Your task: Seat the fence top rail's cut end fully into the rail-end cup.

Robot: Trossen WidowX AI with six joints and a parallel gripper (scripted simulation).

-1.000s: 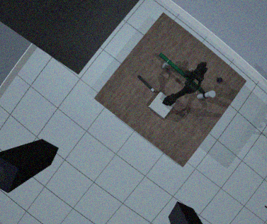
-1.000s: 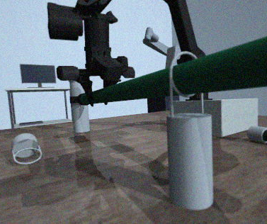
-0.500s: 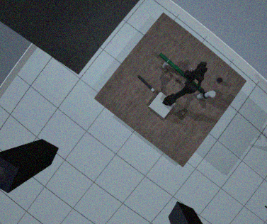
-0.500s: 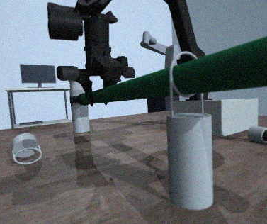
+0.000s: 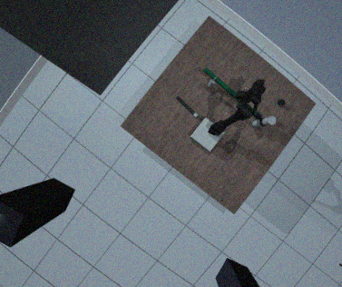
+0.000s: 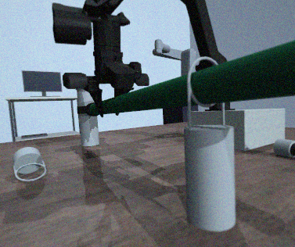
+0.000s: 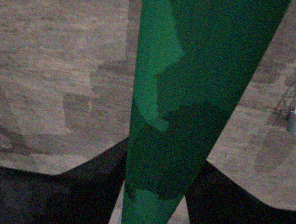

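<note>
You see the gripper [image 6: 102, 107] clamped on the green rail [image 6: 233, 80] near the rail's far end, at about 9 o'clock in the exterior view. The rail passes through the wire loop [image 6: 196, 84] on the near short post [image 6: 210, 176] and slopes down toward the far post [image 6: 88, 125] — its tip sits at a dark band [image 6: 85, 109] on that post, though the arm [image 6: 108, 43] hides the joint itself. In the wrist view the rail [image 7: 185, 100] fills the centre, with both dark fingers flanking it at 6 o'clock. A loose pale cap [image 6: 29, 164] lies on the wooden table [image 6: 120, 203] at 8 o'clock — well apart from the posts.
</note>
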